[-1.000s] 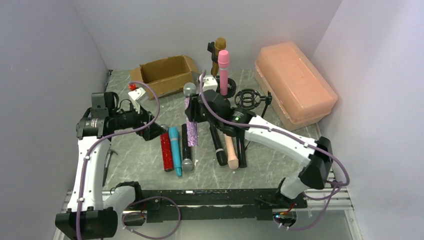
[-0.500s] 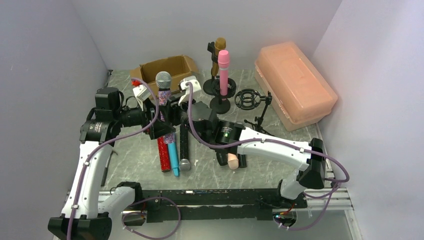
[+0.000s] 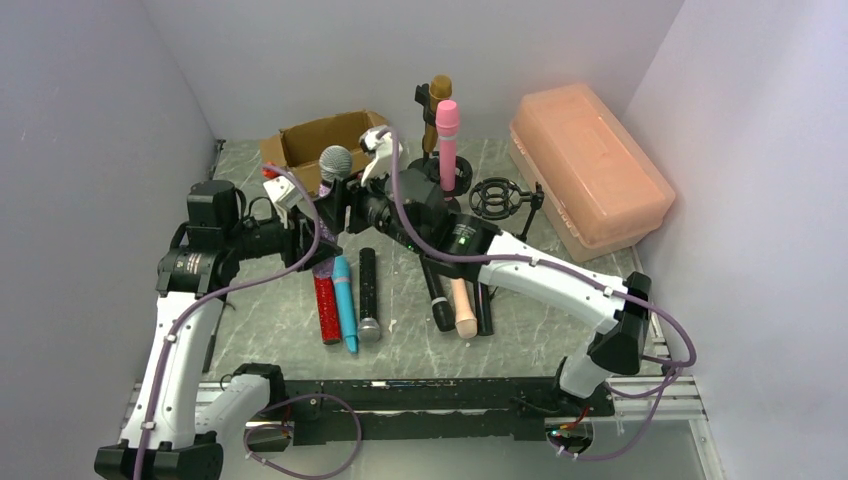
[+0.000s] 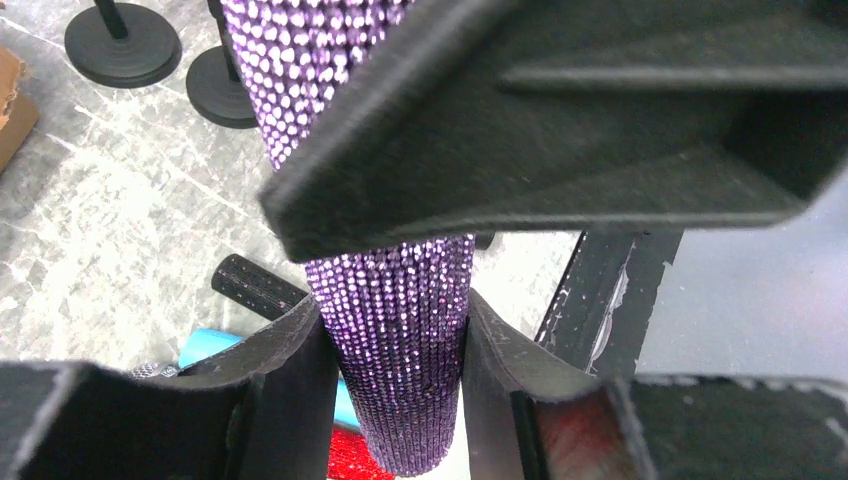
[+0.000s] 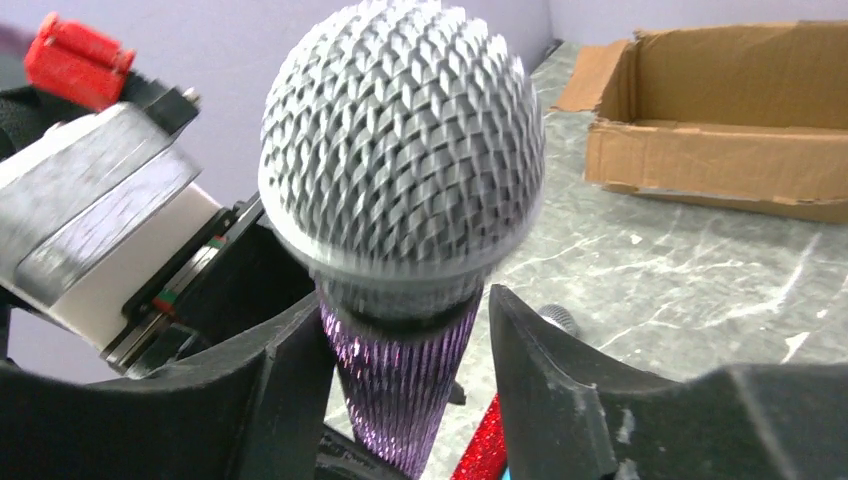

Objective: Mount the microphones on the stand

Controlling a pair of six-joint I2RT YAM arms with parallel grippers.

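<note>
The purple glitter microphone (image 3: 335,165) stands upright above the table, grey mesh head (image 5: 400,140) on top. My left gripper (image 4: 395,370) is shut on its lower body (image 4: 400,320), both fingers pressed against it. My right gripper (image 5: 405,370) straddles the neck just under the head, open, with a gap at its right finger (image 5: 560,390). A pink microphone (image 3: 447,135) and a gold one (image 3: 438,100) stand in stands behind. Red glitter (image 3: 329,308), blue (image 3: 346,300), black (image 3: 368,290) and peach (image 3: 463,305) microphones lie on the table.
An open cardboard box (image 3: 335,140) sits at the back left and a pink plastic case (image 3: 590,170) at the back right. A black stand with a round shock mount (image 3: 498,197) stands right of the pink microphone. Walls close in on three sides.
The right arm brought the purple microphone left and upright to the left gripper. The left gripper closed on its lower body, and the right gripper's fingers have spread apart.
</note>
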